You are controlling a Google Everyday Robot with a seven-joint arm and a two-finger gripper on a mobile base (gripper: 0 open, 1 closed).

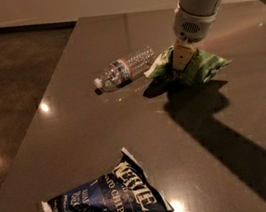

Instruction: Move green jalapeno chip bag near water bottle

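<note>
Releasing the crumpled green foil chip bag (206, 65) from my tool (182, 61).
Its white end lies just beside the capped clear plastic bottle (126, 68) on the dark worktop (102, 133).

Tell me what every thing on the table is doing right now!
water bottle: lying on its side, cap on.
gripper: pointing down, opening on the green jalapeno chip bag.
green jalapeno chip bag: crumpled, being released by the gripper, close beside the water bottle's base.
blue Kettle chip bag: lying crumpled at the near edge.
</note>
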